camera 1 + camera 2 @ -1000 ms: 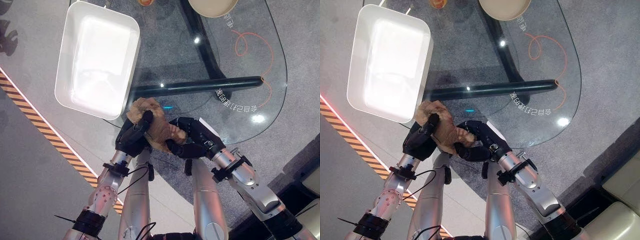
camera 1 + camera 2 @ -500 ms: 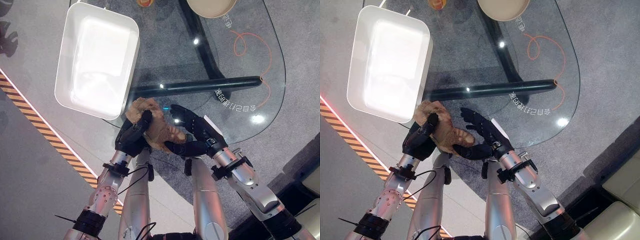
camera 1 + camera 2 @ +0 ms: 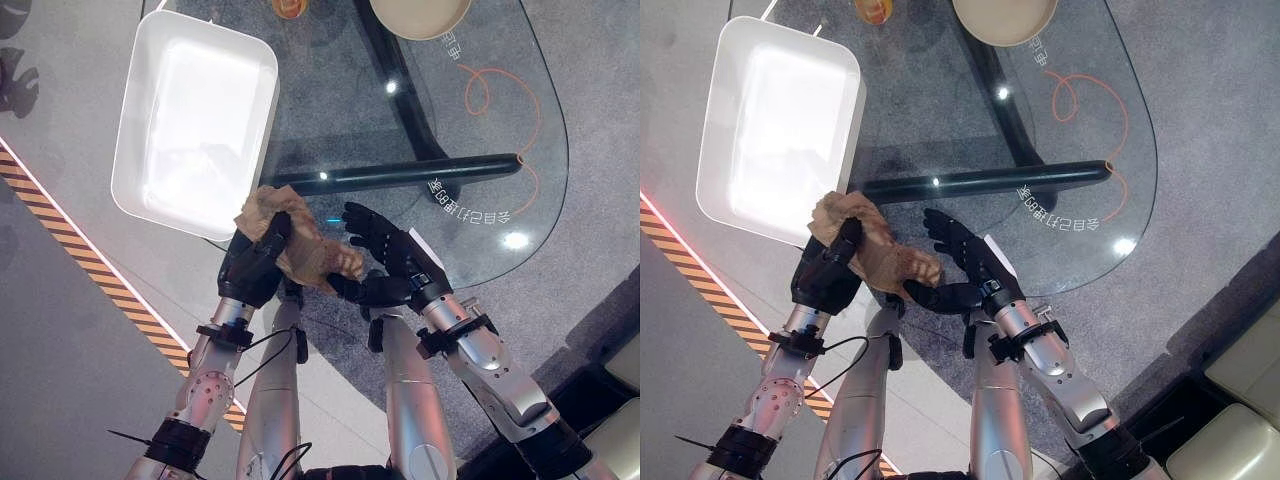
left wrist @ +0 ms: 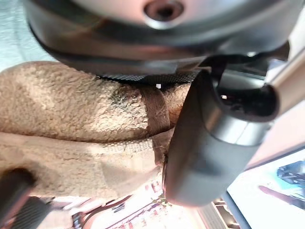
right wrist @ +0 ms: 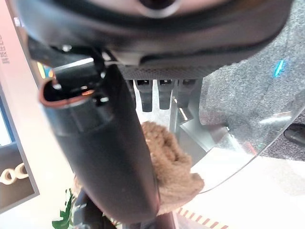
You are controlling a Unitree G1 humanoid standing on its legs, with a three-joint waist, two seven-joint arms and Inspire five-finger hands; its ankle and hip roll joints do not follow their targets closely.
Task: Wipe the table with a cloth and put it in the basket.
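left robot hand (image 3: 252, 265) curled tight round the cloth (image 3: 300, 245), arm reaching up from seven o'clock; right robot hand (image 3: 385, 255) spread flat, fingers straight, arm from five o'clock.

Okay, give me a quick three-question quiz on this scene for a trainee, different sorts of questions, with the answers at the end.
1. True or false: the cloth already lies in the basket.
2. Which hand grips the cloth: A) left hand B) right hand C) neither?
3. Fill in: the right hand's fingers are ____ beside the cloth.

Key
1. False: it is held at the glass table's near edge, just short of the basket's near rim.
2. A.
3. Spread open.
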